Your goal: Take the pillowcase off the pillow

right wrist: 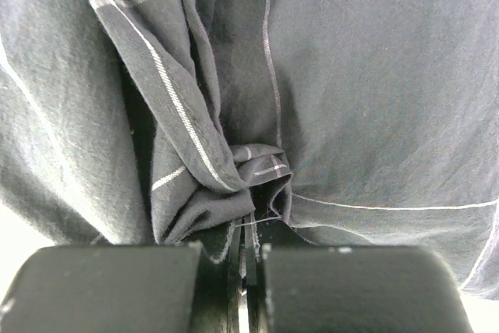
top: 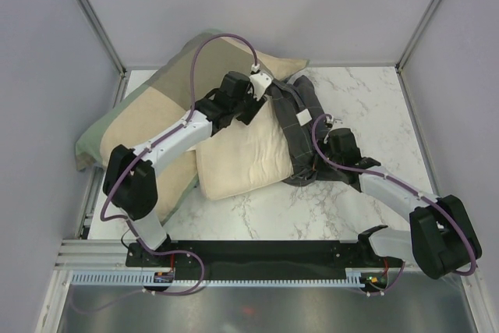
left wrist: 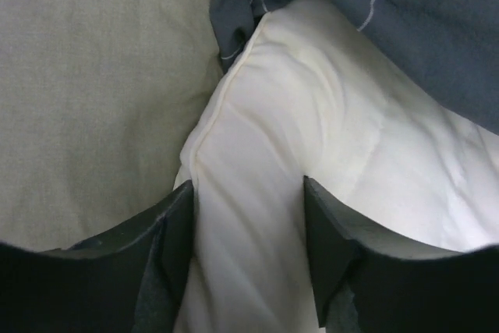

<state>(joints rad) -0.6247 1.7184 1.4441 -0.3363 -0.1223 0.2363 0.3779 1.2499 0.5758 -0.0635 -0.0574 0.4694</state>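
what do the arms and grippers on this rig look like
Both the left arm and right arm have white links between bulky black joint housings, with a purple cable looping along each. The left gripper and right gripper have matte black, blocky fingers.

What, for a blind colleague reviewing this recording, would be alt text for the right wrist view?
The right hand, shut, pinches a bunched fold of the dark grey grid-checked pillowcase, whose creased fabric fills nearly the whole view.
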